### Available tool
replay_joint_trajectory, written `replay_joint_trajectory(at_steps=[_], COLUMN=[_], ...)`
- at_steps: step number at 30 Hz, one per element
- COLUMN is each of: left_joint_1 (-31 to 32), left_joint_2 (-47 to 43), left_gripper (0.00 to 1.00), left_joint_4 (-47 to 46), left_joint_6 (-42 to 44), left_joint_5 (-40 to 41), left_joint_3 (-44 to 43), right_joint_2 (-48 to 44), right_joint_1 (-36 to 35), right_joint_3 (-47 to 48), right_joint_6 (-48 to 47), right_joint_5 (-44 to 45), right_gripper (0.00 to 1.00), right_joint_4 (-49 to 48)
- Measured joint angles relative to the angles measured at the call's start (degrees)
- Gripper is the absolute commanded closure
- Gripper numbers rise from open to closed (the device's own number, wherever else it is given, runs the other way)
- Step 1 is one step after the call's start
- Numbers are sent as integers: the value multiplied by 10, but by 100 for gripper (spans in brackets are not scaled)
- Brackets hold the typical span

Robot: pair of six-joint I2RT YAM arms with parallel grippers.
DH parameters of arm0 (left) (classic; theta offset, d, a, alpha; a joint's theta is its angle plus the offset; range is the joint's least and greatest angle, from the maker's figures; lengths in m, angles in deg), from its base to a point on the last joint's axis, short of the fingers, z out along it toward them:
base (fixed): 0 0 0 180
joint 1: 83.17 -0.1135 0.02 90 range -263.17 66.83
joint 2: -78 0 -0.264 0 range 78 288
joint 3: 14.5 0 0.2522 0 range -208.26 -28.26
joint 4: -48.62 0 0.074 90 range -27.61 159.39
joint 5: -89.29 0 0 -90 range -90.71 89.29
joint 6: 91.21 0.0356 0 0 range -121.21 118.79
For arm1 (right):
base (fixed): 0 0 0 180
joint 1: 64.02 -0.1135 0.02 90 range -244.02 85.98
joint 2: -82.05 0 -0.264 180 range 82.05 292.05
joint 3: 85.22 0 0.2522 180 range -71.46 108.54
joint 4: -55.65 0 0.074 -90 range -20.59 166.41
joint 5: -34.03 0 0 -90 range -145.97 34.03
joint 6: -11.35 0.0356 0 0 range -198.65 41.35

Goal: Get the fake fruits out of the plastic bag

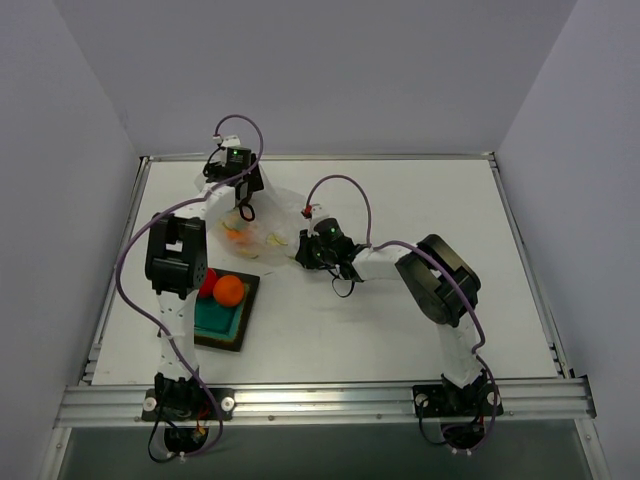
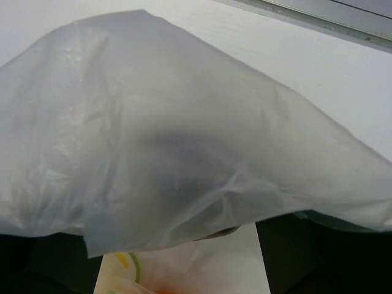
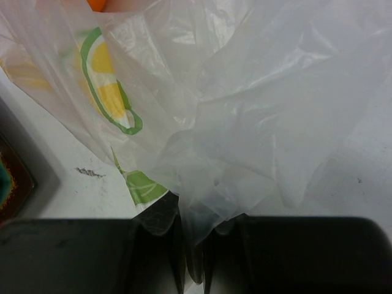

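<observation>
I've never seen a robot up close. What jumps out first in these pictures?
A crumpled clear plastic bag printed with citrus slices lies at the back left of the table, with both arms reaching to it; the right tool pinches its film. Nearer the left arm, a red fruit and an orange fruit sit on a square teal dish.

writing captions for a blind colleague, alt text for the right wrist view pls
The right gripper pinches a gathered fold of the plastic bag, printed with citrus slices, over the table. A bit of orange fruit shows at the top edge.
</observation>
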Motion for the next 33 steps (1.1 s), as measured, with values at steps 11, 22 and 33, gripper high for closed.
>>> replay_joint_trajectory(at_steps=[11, 22, 33], left_joint_1=[-3, -6, -5], left_joint_2=[-35, -147, -176], left_gripper=[62, 69, 48], left_joint_4=[-39, -41, 10], left_joint_6=[-6, -61, -75], left_joint_5=[-18, -87, -99], left_joint_3=[58, 152, 163], right_joint_2=[0, 0, 4], right_joint_1=[0, 0, 0], right_joint_3=[0, 0, 0], right_joint_6=[0, 0, 5], right_joint_5=[0, 0, 0], right_gripper=[94, 94, 94], right_joint_4=[0, -1, -11])
